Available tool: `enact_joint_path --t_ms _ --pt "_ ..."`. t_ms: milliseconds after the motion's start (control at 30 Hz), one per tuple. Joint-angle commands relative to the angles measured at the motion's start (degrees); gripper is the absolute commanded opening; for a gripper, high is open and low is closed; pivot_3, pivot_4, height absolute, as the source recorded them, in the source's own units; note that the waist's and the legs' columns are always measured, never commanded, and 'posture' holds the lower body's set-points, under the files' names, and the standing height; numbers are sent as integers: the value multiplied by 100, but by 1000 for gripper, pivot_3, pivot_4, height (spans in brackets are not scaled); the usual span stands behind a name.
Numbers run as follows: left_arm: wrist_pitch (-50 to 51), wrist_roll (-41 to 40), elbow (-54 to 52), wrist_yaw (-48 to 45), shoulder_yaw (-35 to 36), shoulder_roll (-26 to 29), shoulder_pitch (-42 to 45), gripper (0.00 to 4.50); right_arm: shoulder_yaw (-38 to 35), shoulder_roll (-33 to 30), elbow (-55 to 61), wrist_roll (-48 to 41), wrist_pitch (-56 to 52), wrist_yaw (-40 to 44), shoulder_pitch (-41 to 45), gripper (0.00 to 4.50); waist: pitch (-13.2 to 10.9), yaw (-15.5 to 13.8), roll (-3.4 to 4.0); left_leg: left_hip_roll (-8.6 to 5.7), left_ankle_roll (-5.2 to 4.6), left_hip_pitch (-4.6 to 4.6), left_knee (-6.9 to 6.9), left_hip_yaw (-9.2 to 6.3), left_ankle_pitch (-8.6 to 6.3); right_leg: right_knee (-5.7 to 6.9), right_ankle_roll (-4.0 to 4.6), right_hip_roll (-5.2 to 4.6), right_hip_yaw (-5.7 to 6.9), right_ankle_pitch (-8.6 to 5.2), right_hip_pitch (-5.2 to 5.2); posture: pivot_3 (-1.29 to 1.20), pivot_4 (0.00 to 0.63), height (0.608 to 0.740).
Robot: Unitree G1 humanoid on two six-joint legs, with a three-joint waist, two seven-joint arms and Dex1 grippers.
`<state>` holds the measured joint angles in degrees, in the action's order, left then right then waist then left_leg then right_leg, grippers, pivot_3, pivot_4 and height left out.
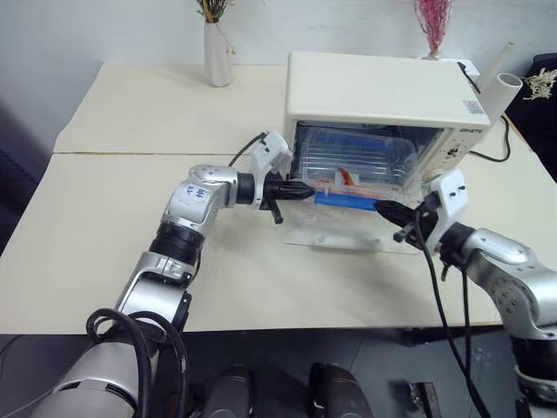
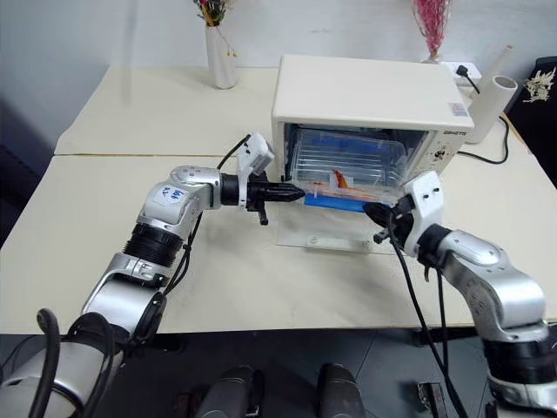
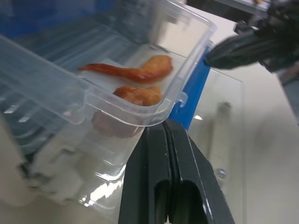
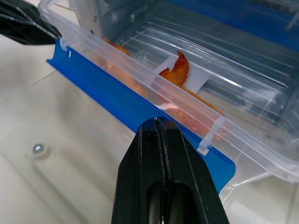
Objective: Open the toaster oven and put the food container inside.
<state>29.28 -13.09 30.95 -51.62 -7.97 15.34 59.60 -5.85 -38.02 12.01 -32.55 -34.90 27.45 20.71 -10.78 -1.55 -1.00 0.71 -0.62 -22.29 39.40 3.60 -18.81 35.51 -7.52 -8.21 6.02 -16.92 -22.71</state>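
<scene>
With its glass door dropped flat onto the counter (image 1: pixel 130 261), the cream-white boxy toaster oven (image 1: pixel 374 91) stands open, and the clear plastic food container (image 2: pixel 348 170) with blue clip strips sits partly in its mouth. The left tool (image 1: pixel 300 190) and right tool (image 1: pixel 389 210), both closed and empty, flank the container's near edge. The push-in step looks underway; next they should nudge evenly, avoiding skew.

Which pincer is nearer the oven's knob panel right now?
Right. The right pincer sits just below the knob panel; the left pincer is across the open door at the oven's far side.
</scene>
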Motion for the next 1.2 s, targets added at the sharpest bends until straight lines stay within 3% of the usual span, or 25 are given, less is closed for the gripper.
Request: enact_joint_path --t_ms 33,167,333,467,567,667,767,867,967,1067,1200 --pt "-355 56 339 664 368 -231 395 0 -14 348 -591 515 508 -321 589 15 0 4 0 0 0 0 3 0 0 0 -1 0 0 1 1 0 150 740" --pt "-565 108 834 1176 579 -432 611 0 -16 788 -1488 995 986 -593 1274 15 0 20 0 0 0 -1 1 0 0 0 -3 -1 1 1 -1 0 150 740" --pt "-481 43 750 1086 603 -472 577 0 -49 1044 -1959 1201 1253 -530 1643 15 0 40 0 0 4 0 -13 2 2 -1 -3 -1 4 1 -6 0 150 740" --pt "173 -307 -85 451 594 -169 326 0 -285 968 -1263 667 864 -108 1411 15 0 65 1 1 4 0 -15 3 2 -2 -3 -1 4 1 -8 0 150 740" --pt "1112 -963 -1358 -353 698 484 -68 0 -684 525 -181 -89 92 324 888 15 -4 97 7 3 6 -2 -22 2 3 -2 -2 0 4 1 -12 0 150 740" --pt "1887 -1554 -2226 -876 908 1213 -351 541 -1207 1 863 -905 -651 605 191 0 -7 104 12 4 6 -3 -25 -4 3 -3 -2 0 5 1 -13 0 150 740" --pt "2291 -2031 -2746 -1311 1086 1800 -552 1480 -1702 -376 1560 -1500 -1145 730 -577 0 -7 85 12 5 7 3 -21 -4 3 -3 -2 0 3 1 -5 0 150 740" --pt "2651 -2443 -3224 -1819 1206 2464 -724 2411 -2308 -638 2249 -1831 -1478 972 -1928 0 -7 10 12 4 7 12 -18 -4 3 -6 -1 0 1 0 9 0 150 740" --pt "2905 -2781 -3502 -2068 1263 2901 -817 3361 -2518 -602 2526 -1577 -1409 966 -3067 0 -6 -4 11 1 5 11 -19 -6 1 -9 0 -1 -1 0 10 0 150 740" --pt "2946 -2940 -3576 -2228 1260 3112 -886 4297 -2252 -330 2425 -1052 -1128 543 -3458 0 -6 11 11 0 4 20 -16 2 2 -6 0 -1 -11 0 15 0 150 740" --pt "2758 -2903 -3568 -2330 1194 3231 -896 4462 -1737 195 1951 -367 -758 -87 -3223 0 -6 43 11 3 7 28 -17 3 4 4 4 1 -15 -2 11 0 150 740"
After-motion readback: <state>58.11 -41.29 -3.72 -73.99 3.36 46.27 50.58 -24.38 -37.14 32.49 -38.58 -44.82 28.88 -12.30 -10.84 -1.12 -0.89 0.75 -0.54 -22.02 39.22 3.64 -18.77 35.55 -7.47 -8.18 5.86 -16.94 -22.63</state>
